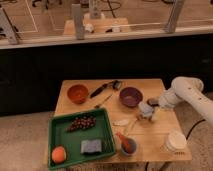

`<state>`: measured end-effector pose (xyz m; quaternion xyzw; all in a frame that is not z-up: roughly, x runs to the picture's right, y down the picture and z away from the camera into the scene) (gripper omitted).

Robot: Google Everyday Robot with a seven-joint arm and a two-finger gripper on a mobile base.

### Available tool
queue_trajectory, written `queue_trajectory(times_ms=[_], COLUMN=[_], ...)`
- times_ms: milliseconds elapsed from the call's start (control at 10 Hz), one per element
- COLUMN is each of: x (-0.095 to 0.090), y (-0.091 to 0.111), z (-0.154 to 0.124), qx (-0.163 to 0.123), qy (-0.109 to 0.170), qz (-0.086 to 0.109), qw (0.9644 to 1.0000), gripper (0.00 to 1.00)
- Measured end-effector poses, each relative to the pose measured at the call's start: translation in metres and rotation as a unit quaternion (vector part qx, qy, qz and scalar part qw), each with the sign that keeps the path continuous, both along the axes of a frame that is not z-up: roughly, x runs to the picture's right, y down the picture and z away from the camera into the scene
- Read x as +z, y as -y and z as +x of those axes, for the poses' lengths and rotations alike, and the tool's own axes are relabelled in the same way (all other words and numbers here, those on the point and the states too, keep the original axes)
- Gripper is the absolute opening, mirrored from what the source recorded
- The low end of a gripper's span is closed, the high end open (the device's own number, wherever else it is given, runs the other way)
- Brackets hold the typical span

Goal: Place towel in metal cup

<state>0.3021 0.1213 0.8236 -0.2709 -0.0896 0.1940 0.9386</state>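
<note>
Nearest the camera, at about 7 o'clock on the wooden table (150,137), sits a green tray (60,131) holding an orange (58,154), a grey-blue sponge block (90,146) and a bunch of dark grapes (81,122); at 5 o'clock stand the blue-grey ceramic cup (127,146) with its orange utensil and, toward 4 o'clock, a white lidded jar (175,141). Further in, at roughly 3 o'clock, the gripper (149,110) reaches in from the right with the towel (145,108) bunched below its tip; it is open and not clamped on the cloth, though the metal cup cannot be made out and may be hidden beneath. The towel is crumpled with no clear long axis. To finish well, I judge the cloth should lie wholly in the cup, so no corner drapes outside. Farther back lie a purple bowl (130,96), an orange bowl (77,93) and a dark-handled utensil (105,88).
</note>
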Motion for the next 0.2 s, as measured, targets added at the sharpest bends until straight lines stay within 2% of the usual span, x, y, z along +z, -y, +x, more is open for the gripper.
queue_trajectory(times_ms=[200], x=[-0.0060], y=[-0.0018], z=[0.0147], qx=[0.004], qy=[0.012], qz=[0.005], qw=[0.9999], gripper=[0.80])
